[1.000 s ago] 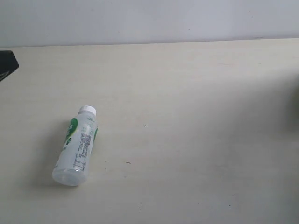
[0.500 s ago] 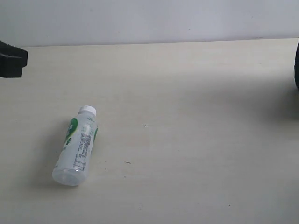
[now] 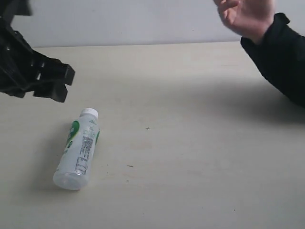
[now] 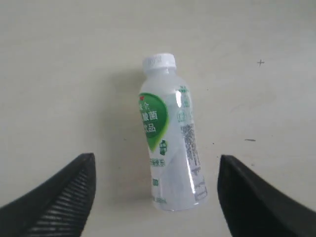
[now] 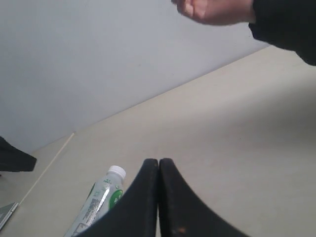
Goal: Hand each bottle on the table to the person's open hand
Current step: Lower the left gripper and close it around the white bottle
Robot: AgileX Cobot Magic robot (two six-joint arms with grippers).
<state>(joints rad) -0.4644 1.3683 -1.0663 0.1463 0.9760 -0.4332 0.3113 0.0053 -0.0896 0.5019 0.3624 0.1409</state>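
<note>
One white-green bottle with a white cap lies on its side on the cream table, at the left, cap pointing away. My left gripper hovers above and just behind it, open and empty. In the left wrist view the bottle lies lengthwise between the wide-apart fingers, and the left gripper does not touch it. My right gripper is shut on nothing, with the bottle well away from it. The person's hand is raised at the top right, fingers partly curled, and also shows in the right wrist view.
A black sleeve reaches in over the table's right side and casts a shadow there. A pale wall rises behind the table's far edge.
My left gripper has come in from the left edge toward the bottle and opened. The person's hand and sleeve have entered at the top right. The bottle has not moved.
</note>
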